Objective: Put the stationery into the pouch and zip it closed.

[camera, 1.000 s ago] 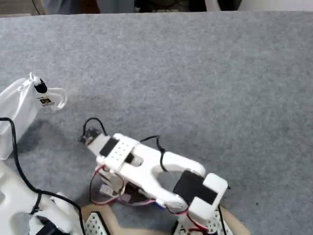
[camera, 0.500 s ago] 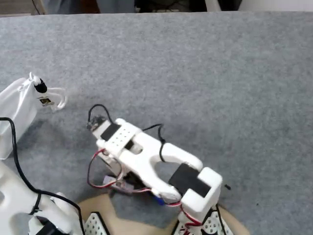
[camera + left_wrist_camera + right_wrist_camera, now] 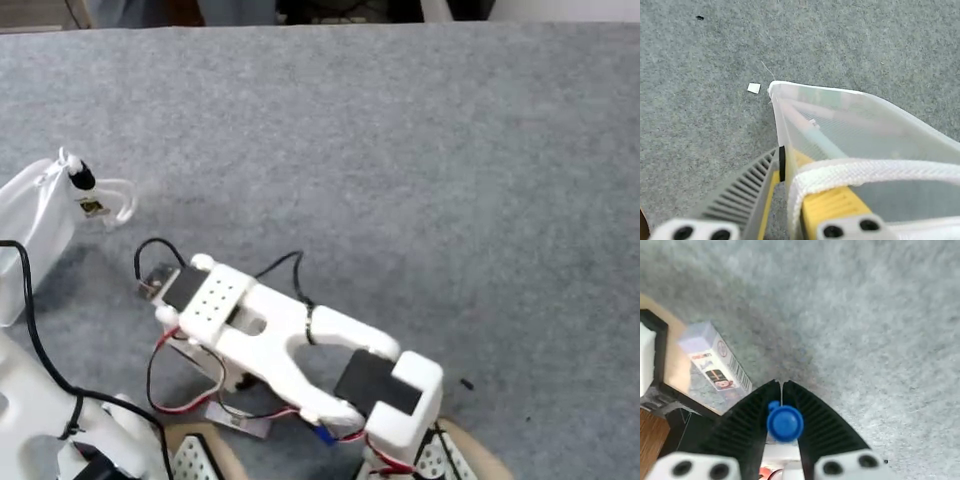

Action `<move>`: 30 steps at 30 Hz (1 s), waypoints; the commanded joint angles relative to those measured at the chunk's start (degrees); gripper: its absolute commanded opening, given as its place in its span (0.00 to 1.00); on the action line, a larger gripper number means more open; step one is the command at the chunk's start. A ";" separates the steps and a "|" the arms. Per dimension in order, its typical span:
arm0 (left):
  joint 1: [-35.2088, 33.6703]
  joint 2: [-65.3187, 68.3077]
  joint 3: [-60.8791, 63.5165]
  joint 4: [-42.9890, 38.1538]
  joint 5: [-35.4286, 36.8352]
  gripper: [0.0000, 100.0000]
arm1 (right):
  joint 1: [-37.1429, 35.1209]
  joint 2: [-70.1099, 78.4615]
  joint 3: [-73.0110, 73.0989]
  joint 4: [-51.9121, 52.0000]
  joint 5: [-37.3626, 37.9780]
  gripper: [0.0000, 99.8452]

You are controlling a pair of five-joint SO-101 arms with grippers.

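Nearest, low over the desk (image 3: 420,150) by the arm bases: right tool (image 3: 782,385), pressed together on a blue-ended pen (image 3: 785,422), tips meeting beyond it. Looks like a pen seen end-on; cannot judge its length. Just beside that, flat on the desk at the edge of the wooden base board (image 3: 671,367): an eraser (image 3: 715,365) in a printed sleeve, loose, touched by nothing.

Farther out, at the desk's left side: left tool (image 3: 782,162), pinching the rim of the pouch (image 3: 855,130) between a grey finger and a yellow one, white zip tape running across the yellow pad. Seems to hold the pouch lifted off the desk. Cannot tell how wide the mouth stands. Through the mesh, one pale long thing inside, likely stationery already in; cannot tell what. Near the pouch's far corner, a small white scrap (image 3: 754,88) on the desk. Well apart from the right tool, with grey desk between.

Judged step: loading, pen in hand, eraser waiting, zip not yet done. Calls next for carrying the pen across to the pouch mouth, lining it up lengthwise with the opening, and letting go only once well inside. Then back for the eraser. Needs a firm left grip on the rim, to guard against a sagging mouth.
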 commanded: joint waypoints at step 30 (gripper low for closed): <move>23.69 -1.67 -4.18 0.09 -0.62 0.03 | 26.99 -52.35 -2.24 -14.86 -1.23 0.01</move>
